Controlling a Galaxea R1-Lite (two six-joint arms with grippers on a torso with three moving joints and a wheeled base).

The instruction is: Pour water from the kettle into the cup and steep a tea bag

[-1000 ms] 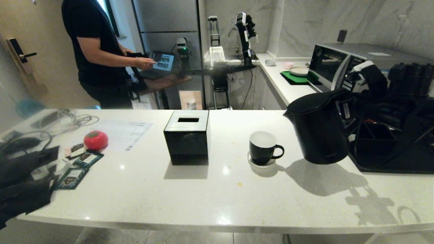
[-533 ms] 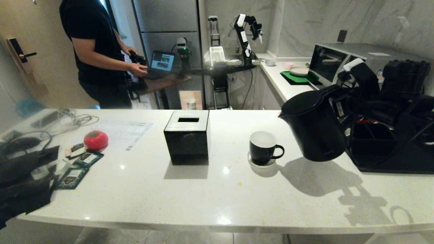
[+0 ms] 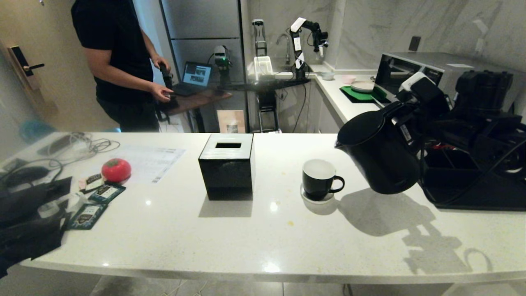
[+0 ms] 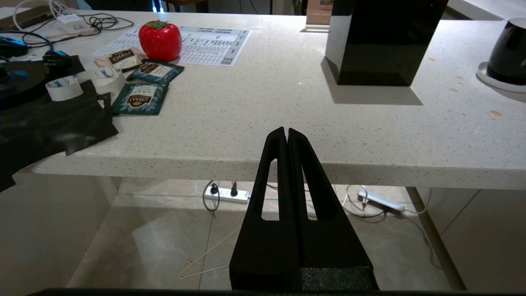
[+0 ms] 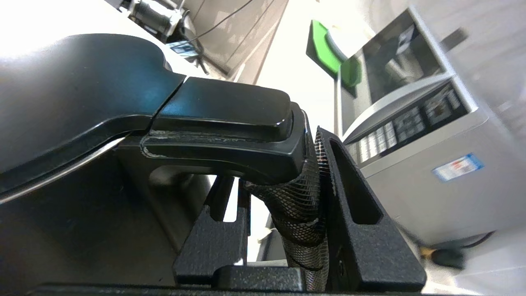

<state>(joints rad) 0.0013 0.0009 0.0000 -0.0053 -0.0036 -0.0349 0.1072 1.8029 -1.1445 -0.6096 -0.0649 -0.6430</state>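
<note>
The matte black kettle (image 3: 380, 156) hangs above the counter just right of the cup, tipped with its spout (image 3: 337, 144) leaning toward it. My right gripper (image 3: 407, 121) is shut on the kettle's handle (image 5: 230, 111), and in the right wrist view its fingers (image 5: 353, 197) clamp the mesh-wrapped grip. The glossy black cup (image 3: 318, 179), white inside, stands on a small white saucer with its loop handle pointing right. My left gripper (image 4: 287, 132) is shut and empty, parked low in front of the counter edge. I cannot make out the tea bag.
A black square box (image 3: 226, 166) with a slotted top stands left of the cup. A red tomato-shaped thing (image 3: 116, 169), teal sachets (image 3: 88, 214) and cables lie at the far left. A black organiser (image 3: 464, 181) and a microwave (image 3: 411, 74) are at the right. A person (image 3: 119, 61) stands behind.
The kettle has risen, shifted a little left toward the cup and tipped further spout-down in my right gripper. The person behind has moved their arms. The left arm is still.
</note>
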